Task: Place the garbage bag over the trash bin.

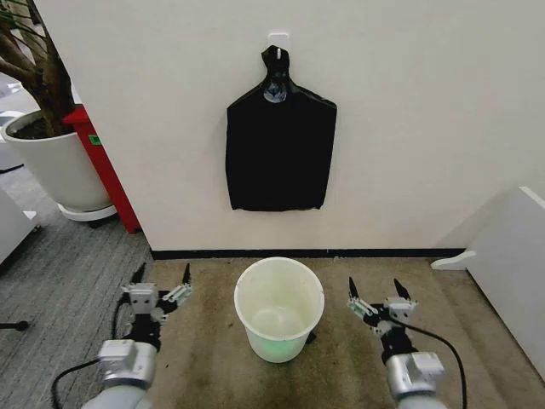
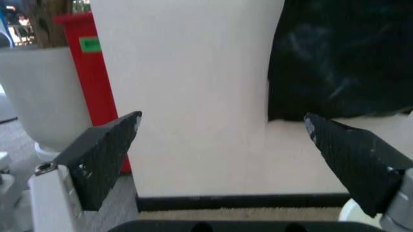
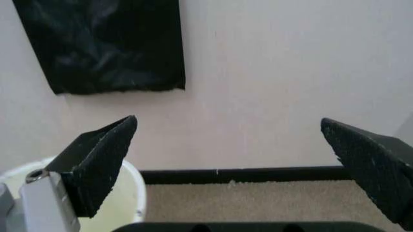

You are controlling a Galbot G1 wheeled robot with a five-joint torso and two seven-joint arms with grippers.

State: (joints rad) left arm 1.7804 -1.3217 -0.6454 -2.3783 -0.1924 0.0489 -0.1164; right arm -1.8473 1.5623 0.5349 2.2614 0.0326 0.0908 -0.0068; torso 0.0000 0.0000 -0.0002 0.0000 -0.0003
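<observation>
The bin (image 1: 279,308) stands on the carpet by the wall, right between the two grippers. The left gripper (image 1: 161,281) and the right gripper (image 1: 378,294) both hover high, jaws spread wide, holding nothing. The black bag (image 1: 280,152) hangs on the wall hook (image 1: 278,40) above the bin.

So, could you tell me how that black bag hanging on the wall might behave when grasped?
The black bag hangs flat from a wall hook, so it is probably light and floppy. Its faint sheen suggests thin plastic, perhaps slippery between fingers.
</observation>
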